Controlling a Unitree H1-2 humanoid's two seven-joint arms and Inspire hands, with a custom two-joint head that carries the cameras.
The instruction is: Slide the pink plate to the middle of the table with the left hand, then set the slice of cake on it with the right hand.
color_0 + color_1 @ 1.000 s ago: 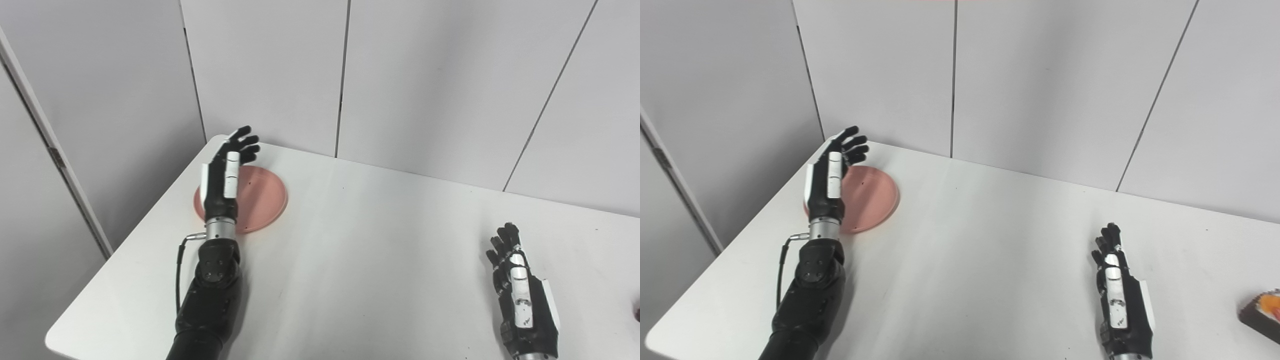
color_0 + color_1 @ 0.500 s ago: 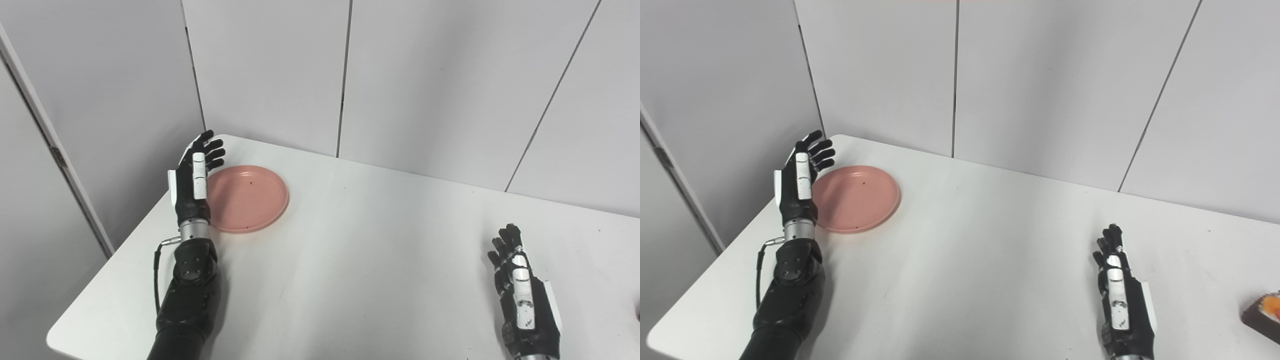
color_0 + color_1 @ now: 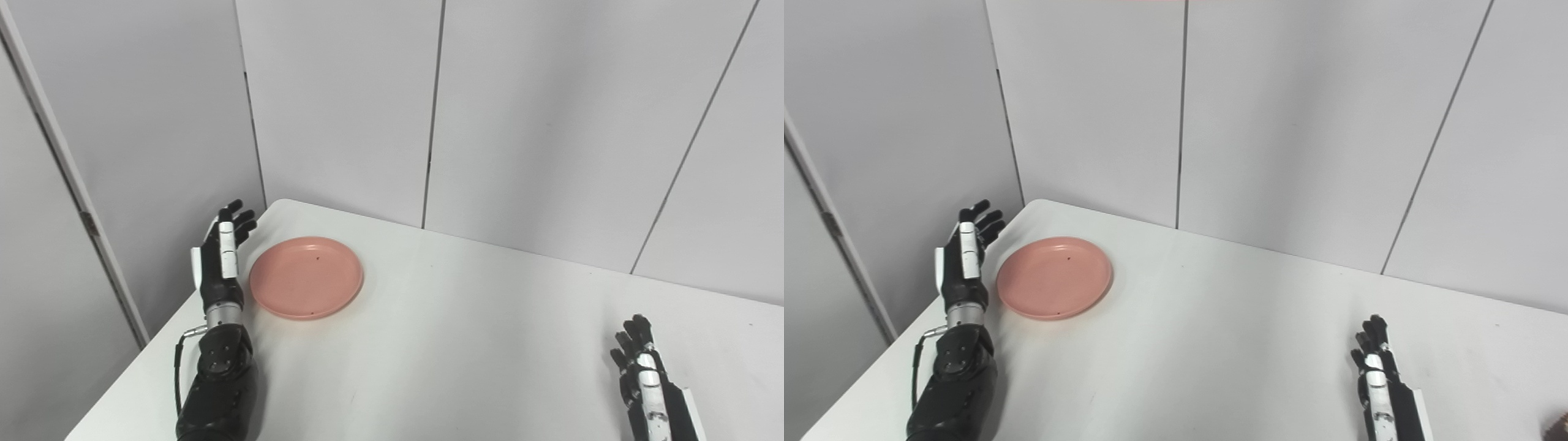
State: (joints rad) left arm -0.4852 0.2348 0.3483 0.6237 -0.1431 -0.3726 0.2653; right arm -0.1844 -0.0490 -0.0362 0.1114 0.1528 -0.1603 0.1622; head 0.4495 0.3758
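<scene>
White table against a grey panelled wall.
The table (image 3: 465,343), with a rounded far-left corner, is set close to the wall (image 3: 343,104), which is divided by dark vertical seams; a pale upright post (image 3: 67,177) is seen at left.

No readable text or labels appear anywhere.

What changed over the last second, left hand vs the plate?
The left hand moved left, from over the pink plate to beside its left rim at the table edge, fingers apart, holding nothing. The whole picture also shifted, so the camera moved. The plate looks unmoved near the far left corner. The right hand stayed resting on the table, not holding anything.
</scene>
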